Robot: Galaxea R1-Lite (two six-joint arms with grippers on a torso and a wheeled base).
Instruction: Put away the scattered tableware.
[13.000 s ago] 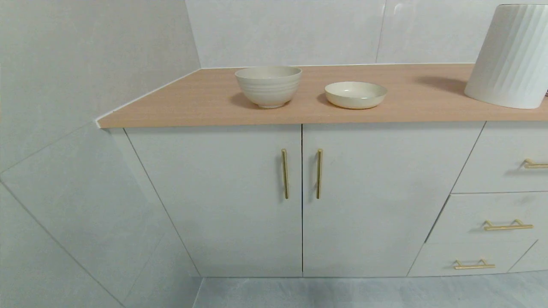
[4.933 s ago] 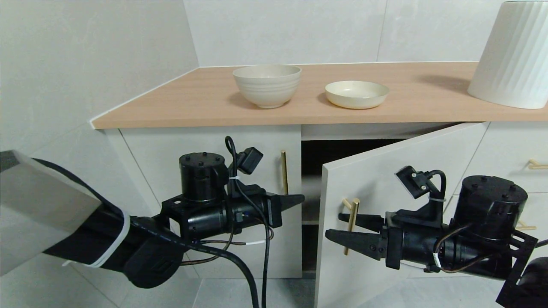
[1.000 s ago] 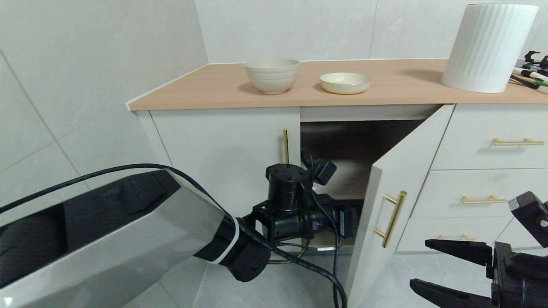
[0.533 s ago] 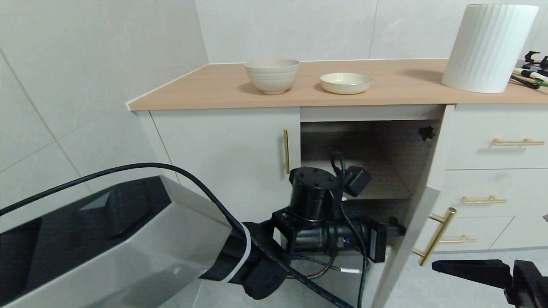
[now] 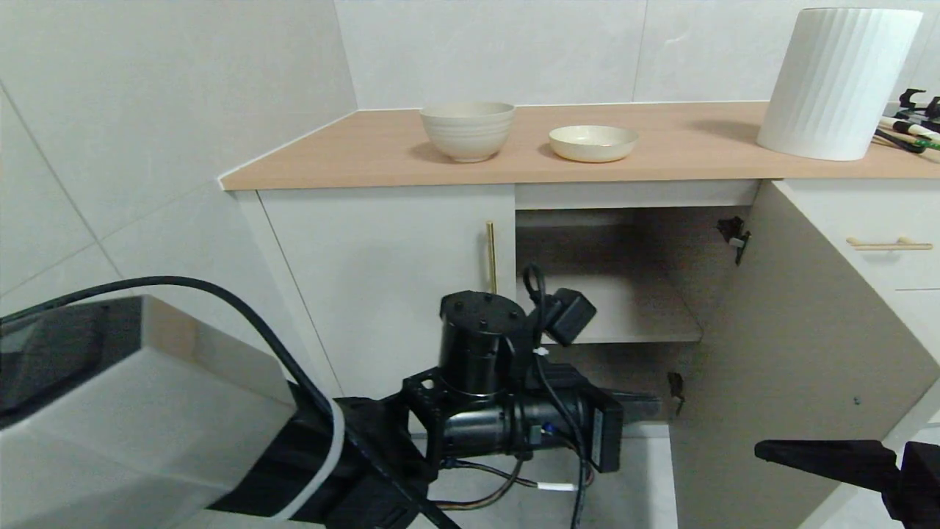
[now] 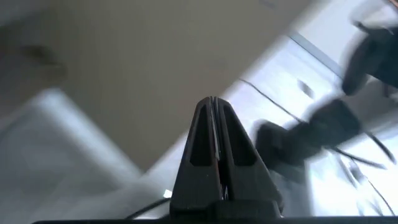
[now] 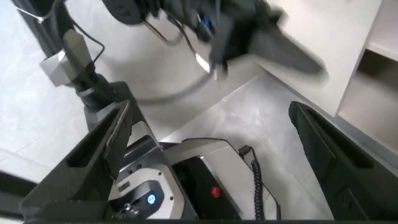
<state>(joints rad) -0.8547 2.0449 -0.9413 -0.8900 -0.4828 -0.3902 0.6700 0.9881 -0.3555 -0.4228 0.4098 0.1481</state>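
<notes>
A ribbed cream bowl (image 5: pixel 468 131) and a shallow cream dish (image 5: pixel 593 142) stand side by side on the wooden counter (image 5: pixel 352 158). Below them the right cabinet door (image 5: pixel 778 345) is swung wide open, showing a bare shelf (image 5: pixel 624 319). My left gripper (image 5: pixel 650 402) (image 6: pixel 211 106) is shut with nothing in it. It hangs low in front of the open cabinet, near the door's inner face. My right gripper (image 5: pixel 767 481) (image 7: pixel 211 124) is open and holds nothing, low at the right in front of the door.
The left cabinet door (image 5: pixel 389 272), with its brass handle (image 5: pixel 490 257), is closed. A tall white ribbed container (image 5: pixel 837 81) stands on the counter at the right, with some tools (image 5: pixel 910 121) behind it. Drawers (image 5: pixel 881 242) lie behind the open door. A tiled wall bounds the left.
The right cabinet door has swung from half open to wide open. My left gripper has drawn back to the left, away from the door. My right gripper stays low at the right.
</notes>
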